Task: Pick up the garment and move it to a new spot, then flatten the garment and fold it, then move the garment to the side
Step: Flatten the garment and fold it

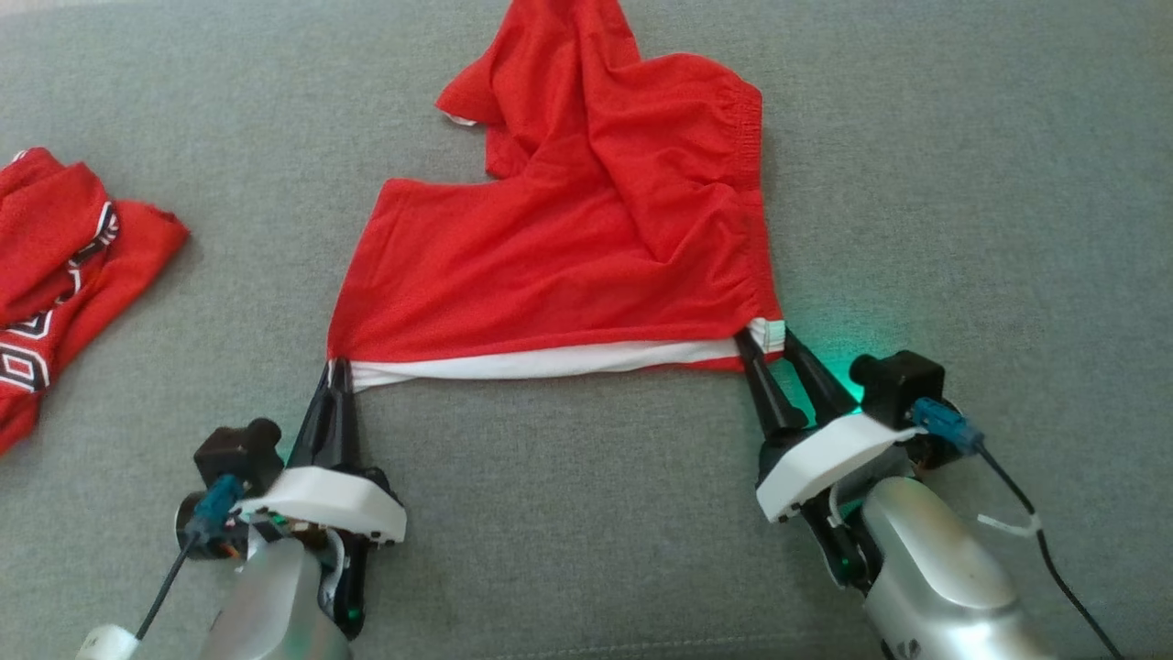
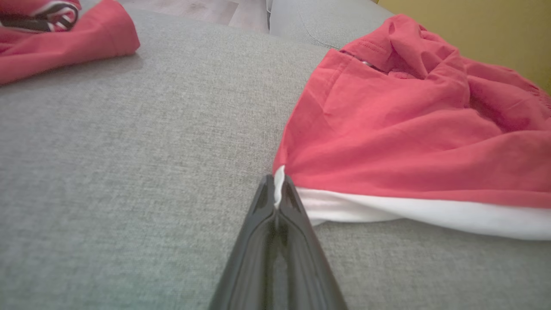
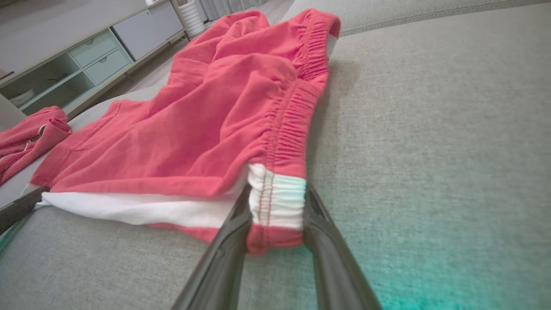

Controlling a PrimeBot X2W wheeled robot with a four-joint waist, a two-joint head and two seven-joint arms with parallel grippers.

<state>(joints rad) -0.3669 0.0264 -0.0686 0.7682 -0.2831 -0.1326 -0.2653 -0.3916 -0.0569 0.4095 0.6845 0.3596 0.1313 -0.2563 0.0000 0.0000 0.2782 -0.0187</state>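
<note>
Red garment (image 1: 586, 229) sits centre frame on grey sofa cushion (image 1: 962, 183). Left hand (image 1: 337, 367) clamped on the lower-left hem corner. Right hand (image 1: 768, 341) straddles the lower-right waistband corner; can't tell if it's biting. Get a firm pinch, then pull both corners apart evenly, low, to flatten. Drawer cabinet (image 3: 99, 51) upper left in right wrist view.

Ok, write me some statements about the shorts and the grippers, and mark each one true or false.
1. The left gripper has its jaws shut on a corner of the shorts. True.
2. The right gripper has its jaws on either side of the waistband. True.
3. The shorts lie fully flat. False: the far part is bunched up.
4. The other garment lies on the right. False: it lies on the left.
5. The shorts are blue. False: they are red.
</note>
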